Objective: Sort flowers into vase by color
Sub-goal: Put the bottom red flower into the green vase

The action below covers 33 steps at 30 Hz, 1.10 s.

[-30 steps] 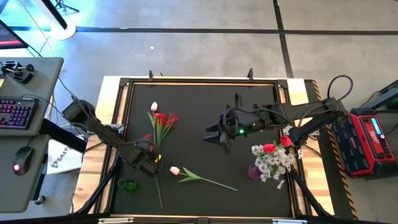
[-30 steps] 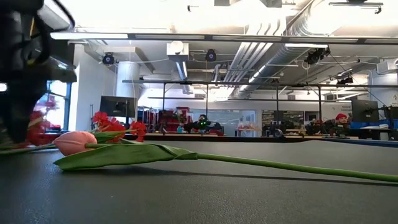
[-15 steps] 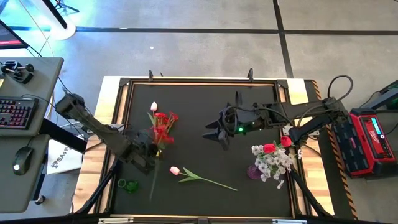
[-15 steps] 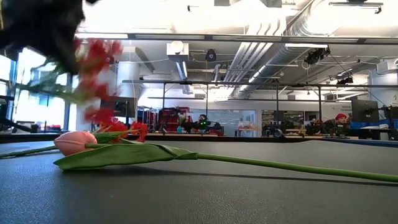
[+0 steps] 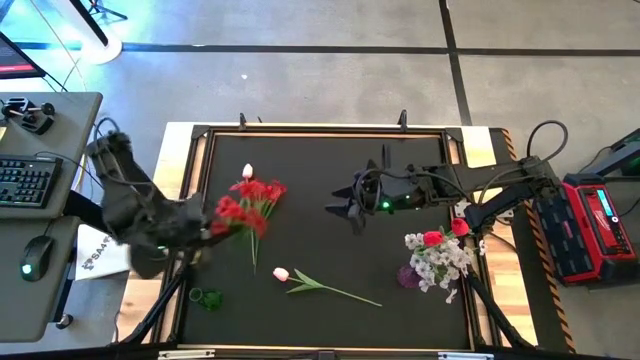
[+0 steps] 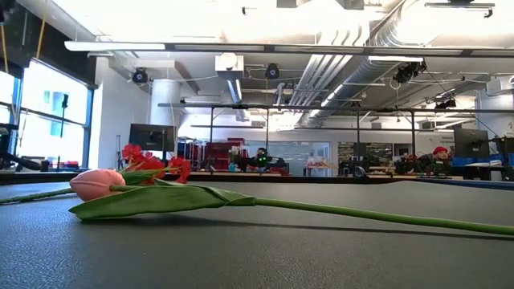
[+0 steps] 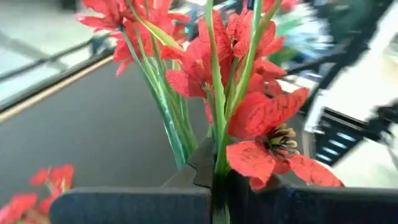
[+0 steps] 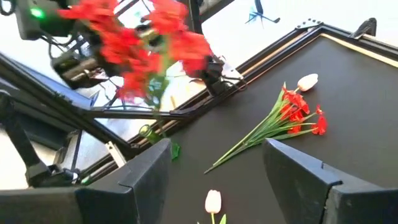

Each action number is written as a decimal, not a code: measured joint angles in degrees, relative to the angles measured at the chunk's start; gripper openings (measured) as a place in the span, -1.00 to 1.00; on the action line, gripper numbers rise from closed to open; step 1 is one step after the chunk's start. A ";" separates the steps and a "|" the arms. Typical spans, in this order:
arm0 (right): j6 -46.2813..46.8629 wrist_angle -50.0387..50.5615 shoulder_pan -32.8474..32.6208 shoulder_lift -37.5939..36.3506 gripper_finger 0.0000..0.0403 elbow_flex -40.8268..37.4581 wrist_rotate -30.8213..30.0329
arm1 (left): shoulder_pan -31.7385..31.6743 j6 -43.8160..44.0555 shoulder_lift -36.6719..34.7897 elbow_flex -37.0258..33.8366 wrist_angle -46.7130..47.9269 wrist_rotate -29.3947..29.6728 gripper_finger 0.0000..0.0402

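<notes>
My left gripper [image 5: 205, 228] is raised over the table's left edge, shut on a sprig of red blossoms [image 5: 236, 212], which also shows in the left wrist view [image 7: 261, 118]. A second red sprig [image 5: 262, 190] and a pale tulip bud [image 5: 248, 172] lie on the black mat. A pink tulip [image 5: 282, 273] lies on its leaf and stem near the front and shows in the low view [image 6: 96, 183]. My right gripper [image 5: 345, 210] hovers open over the mat's middle, its fingers [image 8: 143, 180] empty. My left gripper pinches the red sprig's green stems [image 7: 217, 177] between its two fingers, just below the blossoms. The blossoms stick out past the fingertips toward the table's right. The sprig is lifted clear of the mat. The stems' lower end is hidden behind the gripper.
A purple vase [image 5: 408, 275] holding white blossoms and red rosebuds [image 5: 440, 250] stands at the right. A small green vase [image 5: 207, 298] stands at the near left. A desk with a keyboard and a mouse [image 5: 30, 260] is beyond the table's left edge.
My left gripper has risen from the mat and gone toward the table's left edge, shut on the red sprig. The sprig has been lifted clear and has left the low view. The second red sprig has stayed on the mat.
</notes>
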State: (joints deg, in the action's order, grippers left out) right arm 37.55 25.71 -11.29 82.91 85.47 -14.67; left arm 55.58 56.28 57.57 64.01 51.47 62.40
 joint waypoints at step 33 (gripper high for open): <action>14.06 -0.24 -1.13 0.00 0.18 0.00 -8.44 | 38.80 -23.79 -3.24 -3.08 -19.95 16.67 -1.00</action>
State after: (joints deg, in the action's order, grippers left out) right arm 51.62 25.47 -12.43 82.91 85.47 -23.11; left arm 94.38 32.49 54.32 60.93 31.52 79.06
